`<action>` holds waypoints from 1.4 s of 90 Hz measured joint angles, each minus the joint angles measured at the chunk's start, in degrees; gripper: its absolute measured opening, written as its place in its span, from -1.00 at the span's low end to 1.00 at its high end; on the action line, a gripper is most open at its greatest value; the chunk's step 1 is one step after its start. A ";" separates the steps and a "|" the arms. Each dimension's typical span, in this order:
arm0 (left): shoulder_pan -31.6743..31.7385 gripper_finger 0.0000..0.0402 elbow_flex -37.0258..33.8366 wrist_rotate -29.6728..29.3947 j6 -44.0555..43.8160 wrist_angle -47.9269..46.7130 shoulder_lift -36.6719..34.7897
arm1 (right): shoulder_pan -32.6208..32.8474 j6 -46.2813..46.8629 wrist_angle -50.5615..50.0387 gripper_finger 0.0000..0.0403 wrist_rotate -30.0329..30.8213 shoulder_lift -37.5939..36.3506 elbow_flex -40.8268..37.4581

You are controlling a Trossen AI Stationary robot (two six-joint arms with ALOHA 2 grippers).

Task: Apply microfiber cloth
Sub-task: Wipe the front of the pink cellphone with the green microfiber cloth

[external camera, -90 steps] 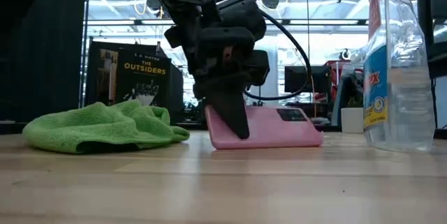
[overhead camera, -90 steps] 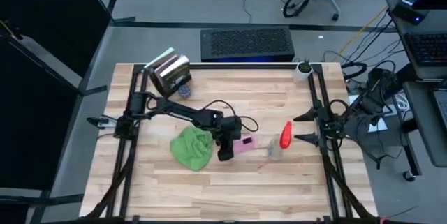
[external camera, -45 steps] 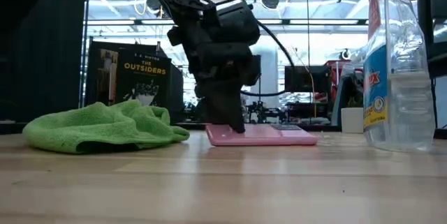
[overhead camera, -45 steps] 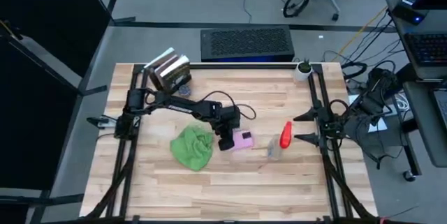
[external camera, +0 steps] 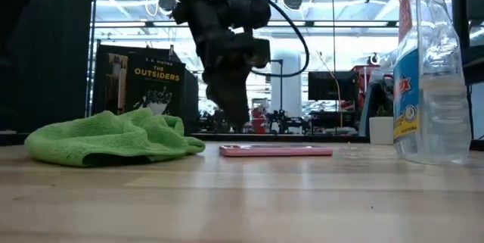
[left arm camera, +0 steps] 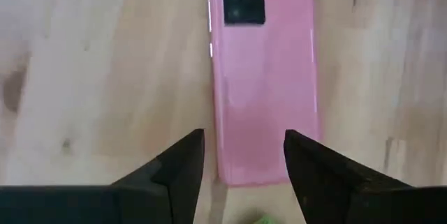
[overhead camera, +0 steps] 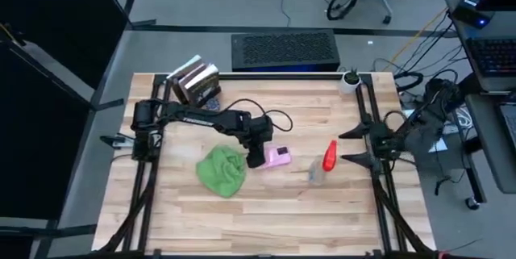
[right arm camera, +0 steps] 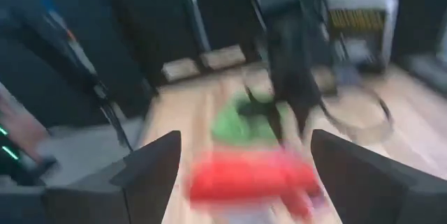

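Cloth: microfiber cloth (overhead camera: 222, 170) crumpled beside pink phone (overhead camera: 279, 159) | left end effector (left arm camera: 239, 158) apart (hovering above phone)

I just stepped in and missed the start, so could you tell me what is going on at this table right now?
The left claw hangs open just above the near end of a pink phone, which lies flat on the wooden table with its camera side up. It holds nothing. The green microfiber cloth sits crumpled beside the phone, untouched, so no wiping has begun. A clear spray bottle with a red trigger stands on the phone's other side. The right claw waits open at the table's right edge.
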 joint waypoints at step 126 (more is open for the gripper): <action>-3.01 -0.11 -10.51 -10.33 6.68 12.95 -1.86 | -2.19 25.92 17.29 0.50 -6.50 61.59 4.82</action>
